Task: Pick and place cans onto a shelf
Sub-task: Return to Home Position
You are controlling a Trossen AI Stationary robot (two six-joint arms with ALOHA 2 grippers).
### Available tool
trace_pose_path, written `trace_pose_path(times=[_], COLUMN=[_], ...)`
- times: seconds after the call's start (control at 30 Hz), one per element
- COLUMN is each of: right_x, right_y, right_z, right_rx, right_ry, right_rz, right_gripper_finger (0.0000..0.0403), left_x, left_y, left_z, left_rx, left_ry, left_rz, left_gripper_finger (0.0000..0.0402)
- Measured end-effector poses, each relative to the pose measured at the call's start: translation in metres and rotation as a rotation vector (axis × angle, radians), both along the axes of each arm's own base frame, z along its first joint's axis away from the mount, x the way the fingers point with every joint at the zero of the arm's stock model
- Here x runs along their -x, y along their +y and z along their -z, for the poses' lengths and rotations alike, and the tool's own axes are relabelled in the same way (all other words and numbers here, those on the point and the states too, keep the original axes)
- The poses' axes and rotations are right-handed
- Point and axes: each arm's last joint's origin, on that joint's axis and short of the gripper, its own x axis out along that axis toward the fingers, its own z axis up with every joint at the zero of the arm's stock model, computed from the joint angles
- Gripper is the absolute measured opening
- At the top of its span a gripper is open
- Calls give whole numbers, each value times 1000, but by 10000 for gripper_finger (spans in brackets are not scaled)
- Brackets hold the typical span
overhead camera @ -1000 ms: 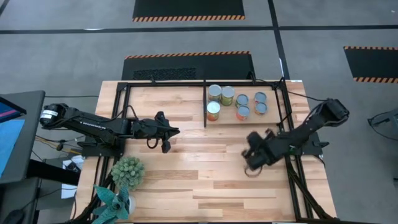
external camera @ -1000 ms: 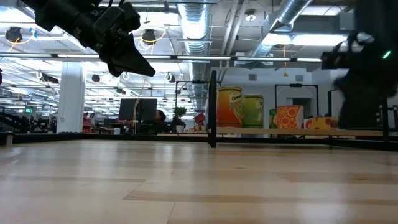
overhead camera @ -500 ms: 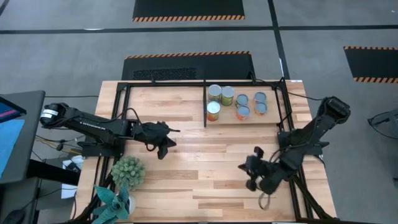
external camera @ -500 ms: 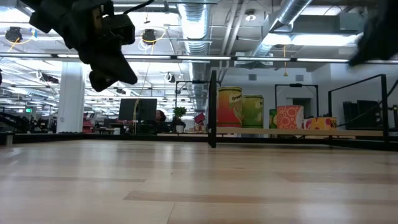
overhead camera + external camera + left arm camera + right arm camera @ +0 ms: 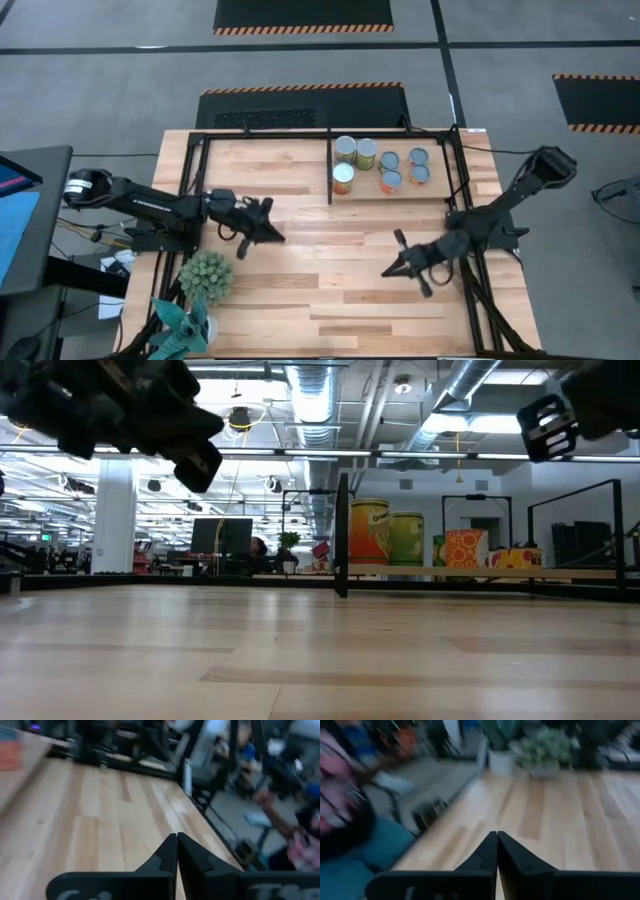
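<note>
Cans (image 5: pixel 343 178): seven upright on shelf (image 5: pixel 260 132), well beyond both my jaws (pinched shut, empty); right arm (image 5: pixel 500 207) lies nearer.

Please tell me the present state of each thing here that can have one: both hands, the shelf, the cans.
Left dark two-finger hand: shut, holding nothing.
Right dark two-finger hand: shut, holding nothing.
Black thin-barred metal shelf: loaded only right of its divider.
Seven small silver-topped metal cans: upright, in its right compartment.

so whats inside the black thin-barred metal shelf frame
Seven shiny-topped metal cans, all right of the divider bar; left of it only bare wood planks. At table level, nearer cans cover some behind.
</note>
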Motion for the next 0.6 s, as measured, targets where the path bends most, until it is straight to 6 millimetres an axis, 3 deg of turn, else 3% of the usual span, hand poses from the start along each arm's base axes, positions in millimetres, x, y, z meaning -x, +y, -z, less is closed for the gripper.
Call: trace_pose_path(times=[0.27, 0.6], right_x=[32, 49], right_y=[-36, -52], right_z=[17, 23], right_rx=[-68, -11], right_ry=[-153, -176], right_rz=[19, 44], right_gripper_finger=[31, 30], left_x=[5, 5], left_y=[16, 22], left_z=[-1, -2], left_rx=[3, -69], left_ry=[-94, -134], left_rz=[25, 53], left_gripper_finger=[0, 0])
